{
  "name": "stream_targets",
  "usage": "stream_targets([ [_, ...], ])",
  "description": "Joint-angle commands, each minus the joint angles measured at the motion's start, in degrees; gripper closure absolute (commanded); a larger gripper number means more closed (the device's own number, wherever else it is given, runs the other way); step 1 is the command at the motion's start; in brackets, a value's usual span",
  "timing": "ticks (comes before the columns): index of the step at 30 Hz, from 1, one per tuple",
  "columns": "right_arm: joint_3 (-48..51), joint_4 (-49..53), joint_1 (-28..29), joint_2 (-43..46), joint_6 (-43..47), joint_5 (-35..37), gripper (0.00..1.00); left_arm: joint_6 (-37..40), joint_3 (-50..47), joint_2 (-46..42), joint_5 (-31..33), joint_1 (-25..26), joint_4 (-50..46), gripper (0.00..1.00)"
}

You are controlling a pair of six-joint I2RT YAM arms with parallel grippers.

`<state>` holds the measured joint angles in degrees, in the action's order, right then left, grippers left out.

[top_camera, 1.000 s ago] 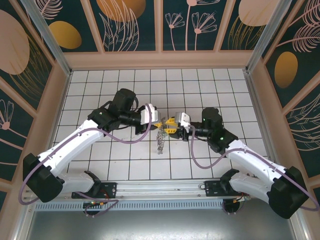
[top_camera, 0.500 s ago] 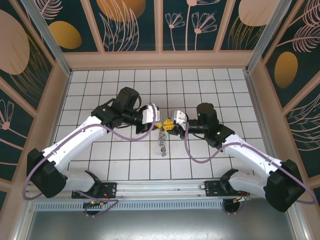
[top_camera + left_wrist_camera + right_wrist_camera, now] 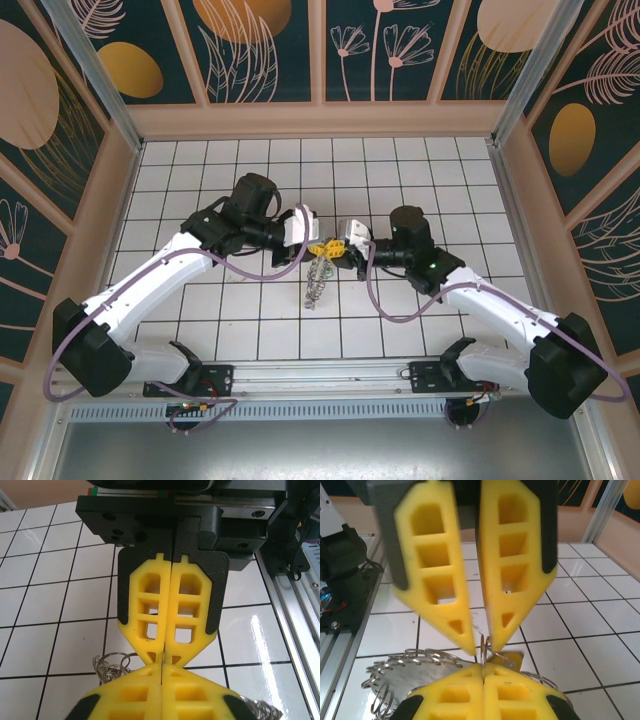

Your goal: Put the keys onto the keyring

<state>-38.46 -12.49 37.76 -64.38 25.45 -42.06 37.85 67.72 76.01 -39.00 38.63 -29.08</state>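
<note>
Over a white-tiled bench (image 3: 200, 170) walled by floral panels (image 3: 380, 50), left gripper (image 3: 319, 246) and right gripper (image 3: 333, 248) meet, fingers (image 3: 150, 596) pinched onto the dangling keyring (image 3: 317, 281).

Keyring (image 3: 318, 280): thin bare metal wire, silvery, with bright reflections. Keys (image 3: 410, 680) on it: smooth, shiny metal.

All 4 gripper fingers (image 3: 134, 610): matt yellow plastic, moulded as an open lattice, backed by matt black plastic.

Table (image 3: 200, 180): smooth, glossy white tiles with dark grout lines.

2 arms (image 3: 150, 285): glossy white plastic shells, matt black joints.

Cables (image 3: 400, 322): smooth purple sheath.

Rail (image 3: 330, 375): dull grey metal.
</note>
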Motion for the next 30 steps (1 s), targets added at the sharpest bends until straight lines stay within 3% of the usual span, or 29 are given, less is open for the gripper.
stream_targets([
  [1,2.2,-9.8,-0.2,2.9,-4.2,-2.0,1.00,-3.4,-0.8,-3.3,-3.6,0.1,3.8,0.78],
  [15,6.2,-20.1,-0.3,4.4,-9.5,-2.0,1.00,-7.8,-6.7,-6.9,-5.9,-1.5,9.9,0.69],
  [30,7.4,-24.8,0.2,4.3,-11.8,-1.5,1.00,-9.2,-8.8,-5.3,-7.3,-1.5,15.5,0.76],
])
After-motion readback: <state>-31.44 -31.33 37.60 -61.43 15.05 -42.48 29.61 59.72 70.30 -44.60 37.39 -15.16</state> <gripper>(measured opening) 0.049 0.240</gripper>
